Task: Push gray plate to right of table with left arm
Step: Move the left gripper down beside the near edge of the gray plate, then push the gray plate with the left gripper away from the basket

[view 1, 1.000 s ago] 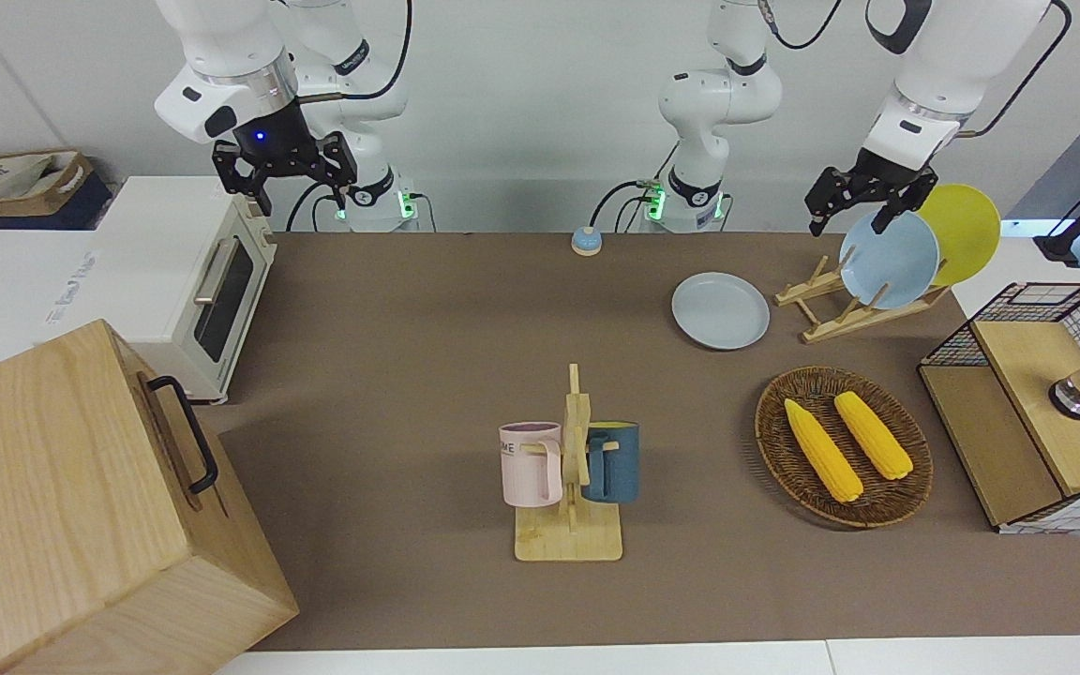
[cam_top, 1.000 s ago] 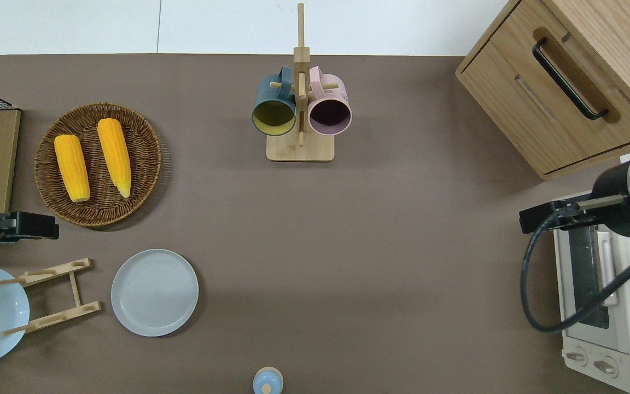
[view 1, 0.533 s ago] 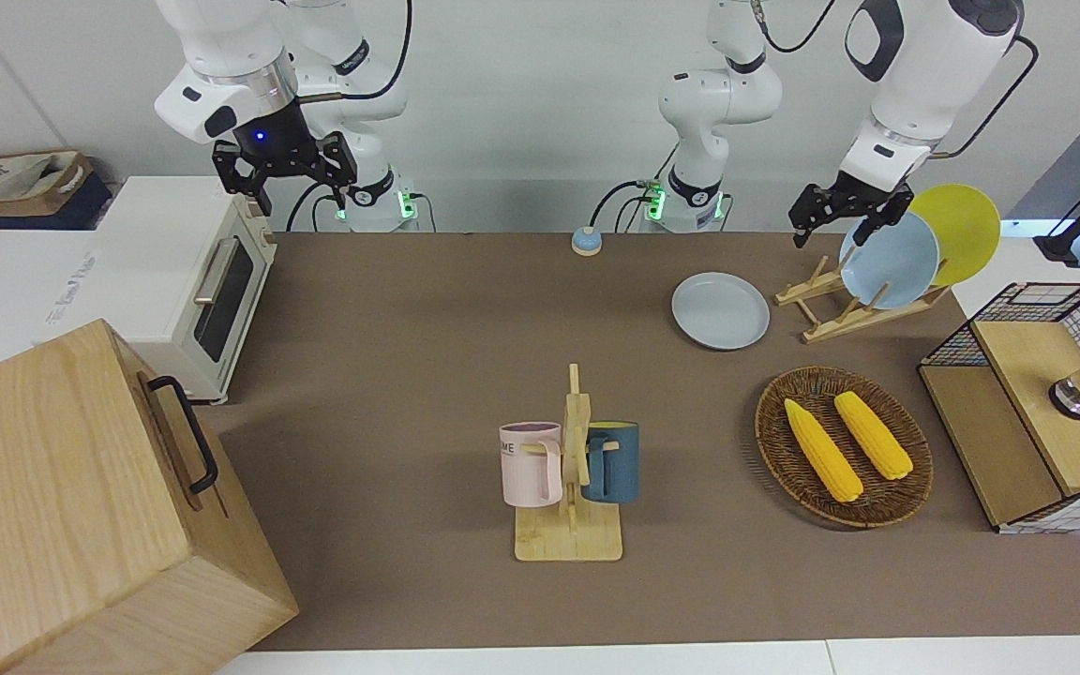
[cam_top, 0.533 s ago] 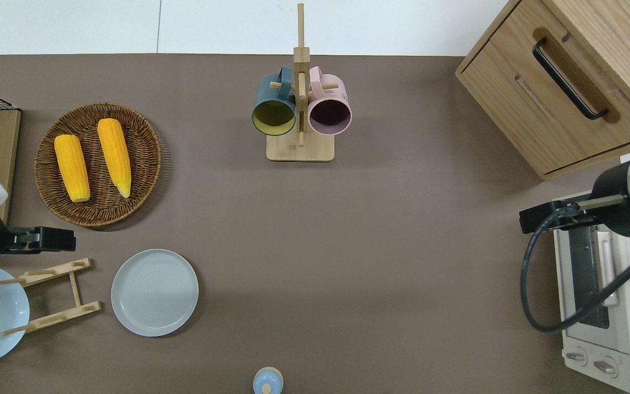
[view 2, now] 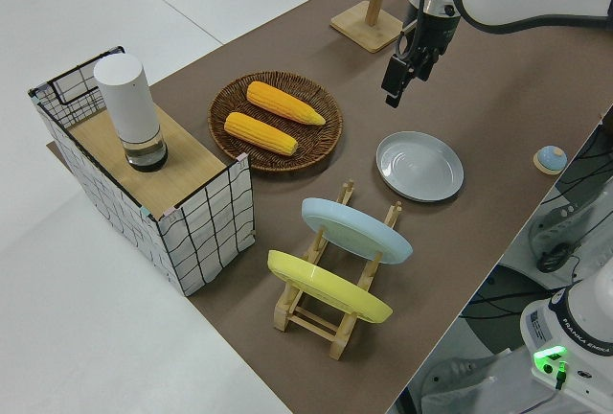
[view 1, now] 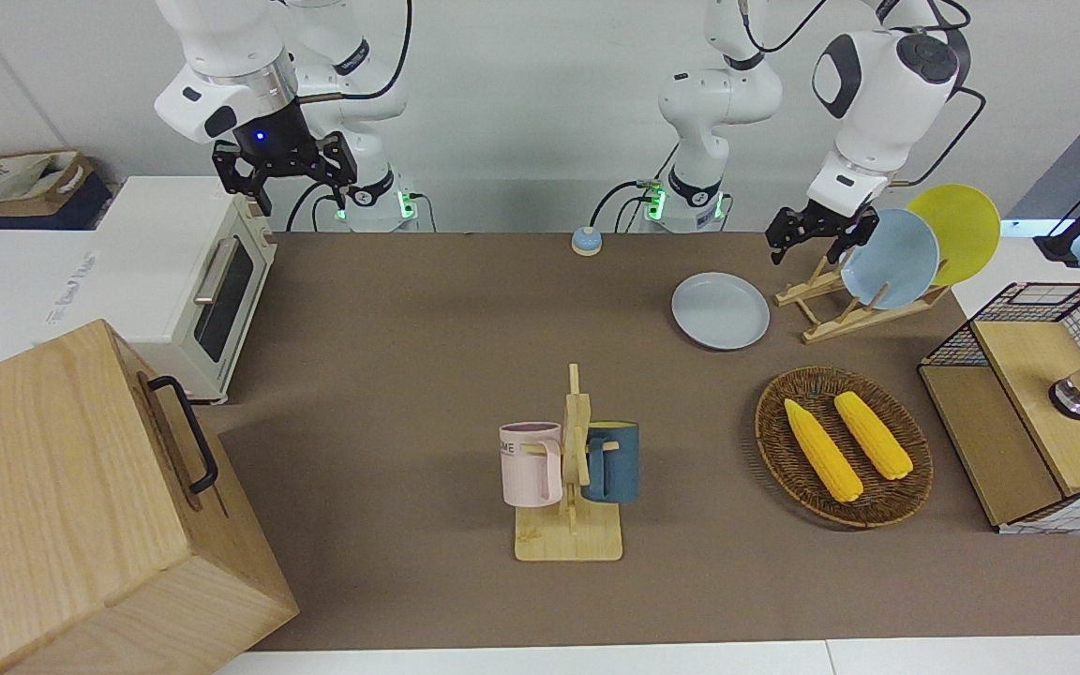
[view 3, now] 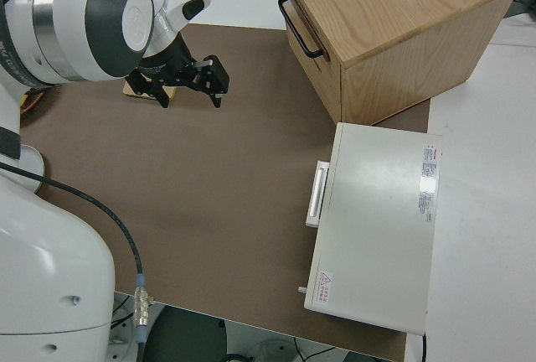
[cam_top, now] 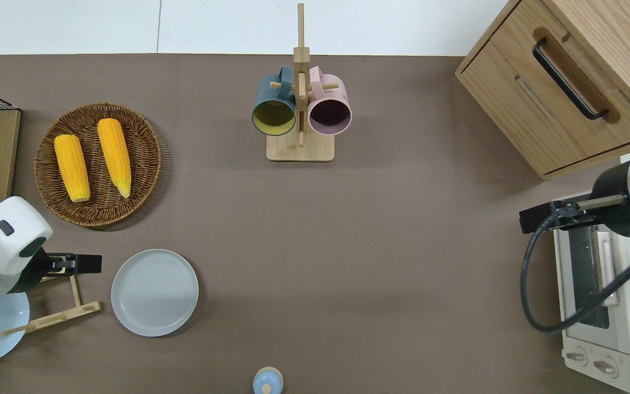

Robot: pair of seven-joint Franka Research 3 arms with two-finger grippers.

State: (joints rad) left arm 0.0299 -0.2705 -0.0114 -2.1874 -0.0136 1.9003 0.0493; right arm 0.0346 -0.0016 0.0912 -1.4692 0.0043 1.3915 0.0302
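Observation:
The gray plate lies flat on the brown table, beside the wooden dish rack; it also shows in the overhead view and the left side view. My left gripper is open and empty, up in the air. The overhead view shows it over the rack's end next to the gray plate, just short of the plate's rim. The left side view also shows it. My right arm is parked, its gripper open.
The rack holds a sky-blue plate and a yellow plate. A wicker basket with two corn cobs lies farther from the robots. A mug rack, a small bell, a toaster oven and a wooden cabinet also stand here.
My left gripper has moved from over the sky-blue plate toward the gray plate and now hangs over the rack's end. The gray plate and my right arm have not moved.

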